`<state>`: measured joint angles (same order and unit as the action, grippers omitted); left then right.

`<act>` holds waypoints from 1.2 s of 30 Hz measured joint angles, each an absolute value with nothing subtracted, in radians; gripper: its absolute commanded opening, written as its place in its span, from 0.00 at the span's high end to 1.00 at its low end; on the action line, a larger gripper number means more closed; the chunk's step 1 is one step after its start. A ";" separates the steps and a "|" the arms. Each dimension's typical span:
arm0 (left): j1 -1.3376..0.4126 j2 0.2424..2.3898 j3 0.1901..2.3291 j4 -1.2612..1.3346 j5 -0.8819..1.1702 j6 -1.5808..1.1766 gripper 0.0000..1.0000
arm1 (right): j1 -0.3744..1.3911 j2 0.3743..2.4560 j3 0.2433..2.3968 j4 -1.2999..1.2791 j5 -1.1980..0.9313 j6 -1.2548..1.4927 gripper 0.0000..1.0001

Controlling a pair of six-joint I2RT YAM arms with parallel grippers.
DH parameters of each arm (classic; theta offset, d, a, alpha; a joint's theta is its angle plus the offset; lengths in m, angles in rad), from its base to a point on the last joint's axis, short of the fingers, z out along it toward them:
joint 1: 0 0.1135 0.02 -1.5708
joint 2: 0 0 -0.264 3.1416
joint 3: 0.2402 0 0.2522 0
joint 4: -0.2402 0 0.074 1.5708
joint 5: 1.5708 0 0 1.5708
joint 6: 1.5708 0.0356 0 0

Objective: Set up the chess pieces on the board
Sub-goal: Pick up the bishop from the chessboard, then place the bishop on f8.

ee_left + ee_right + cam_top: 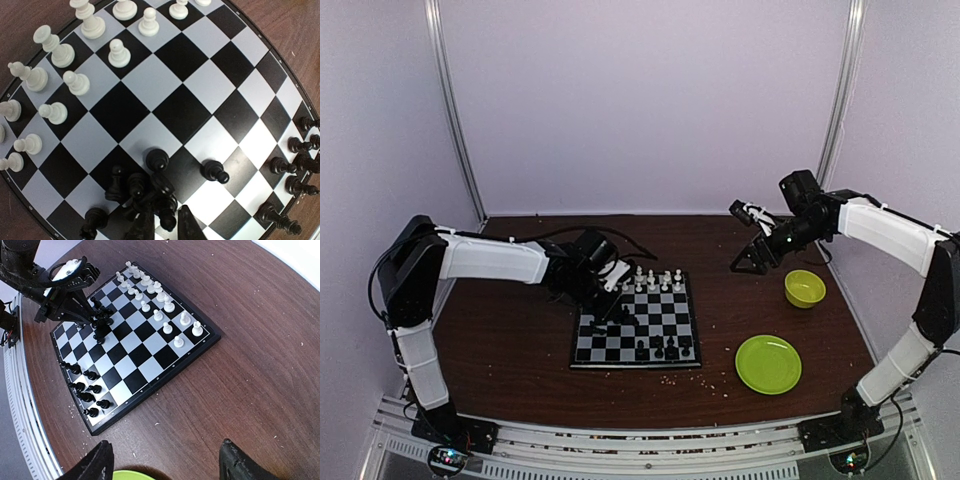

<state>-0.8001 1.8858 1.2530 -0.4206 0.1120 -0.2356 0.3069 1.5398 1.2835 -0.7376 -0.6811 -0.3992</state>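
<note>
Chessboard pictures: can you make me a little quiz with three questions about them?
1. True or false: the white chess pieces stand along the far side of the board in the top view.
2. The left gripper hangs over a heap of what? A) black chess pieces B) white chess pieces C) coins
3. What colour is the bowl?
Key: 1 true; 2 A; 3 green.

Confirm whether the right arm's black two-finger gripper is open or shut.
Open: the right gripper shows black fingers far apart, nothing between them.
</note>
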 measured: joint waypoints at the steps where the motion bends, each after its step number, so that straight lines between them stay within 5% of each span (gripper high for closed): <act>1: -0.800 1.886 1.253 -0.421 0.112 -0.235 0.87 | 0.307 1.542 1.284 -0.739 -0.682 -0.400 0.29; 12: -0.801 1.881 1.257 -0.429 0.114 -0.229 1.00 | 0.307 1.560 1.285 -0.748 -0.693 -0.410 0.30; 36: -0.958 1.701 1.135 -0.490 0.197 -0.202 1.00 | 0.307 1.585 1.290 -0.767 -0.720 -0.416 0.32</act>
